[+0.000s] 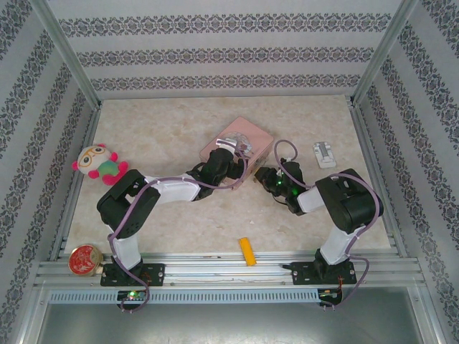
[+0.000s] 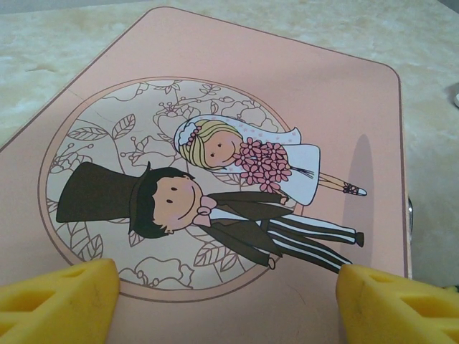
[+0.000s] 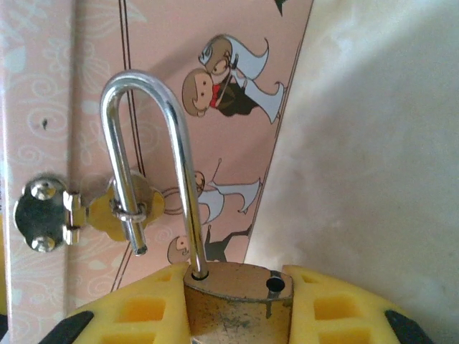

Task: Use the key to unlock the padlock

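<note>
The padlock [image 3: 237,287] sits against the side of the pink tin [image 2: 337,93] nearest your right arm, its brass body pinched between the yellow pads of the right gripper [image 3: 240,319]. Its shackle [image 3: 183,179] stands sprung: one leg is seated in the body, and the free leg is out of its hole and threaded through the staple [image 3: 129,213] of the tin's hasp [image 3: 43,215]. So the lock looks already open. What is left, I'd judge, is to swing that free leg clear of the staple.

Expect a small, hard, dense thing — stiff metal, smooth and a little slippery on the flats, not fragile. Hold it by the broad sides of the body, as now, and not by the thin shackle, which would likely pivot between the pads. The tin is probably light sheet metal and may drag along if the shackle snags.

Your left gripper [image 2: 226,301] hovers over the tin's lid with its fingers spread wide, holding nothing — well placed to press the tin down. The lid looks shut, and whatever is inside is hidden.
</note>
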